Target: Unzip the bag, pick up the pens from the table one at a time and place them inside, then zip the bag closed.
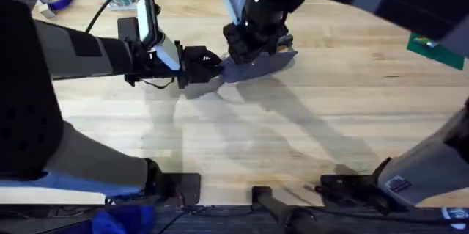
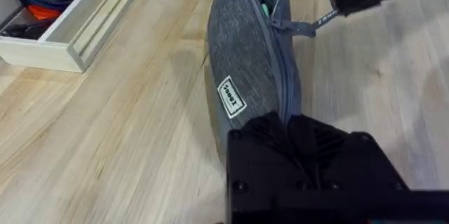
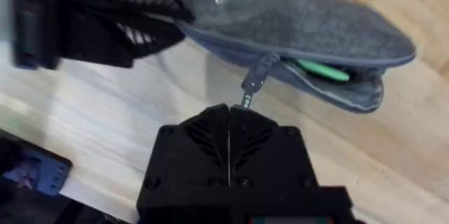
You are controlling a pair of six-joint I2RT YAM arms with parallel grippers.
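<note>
Counter [image 1: 330,109]: pale planks, carried all. Bag [image 2: 245,76]: grey-blue, mid-counter far side, partly unzipped. I logged L pincer [image 1: 214,69] clamped on bag's end; R pincer [image 3: 229,115] pinched together on pull tab [image 3: 252,87]. Green pen [image 3: 323,71]: inside bag's open end.

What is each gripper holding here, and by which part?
Left gripper clamps one end of the bag; right gripper pinches the zipper pull tab.
</note>
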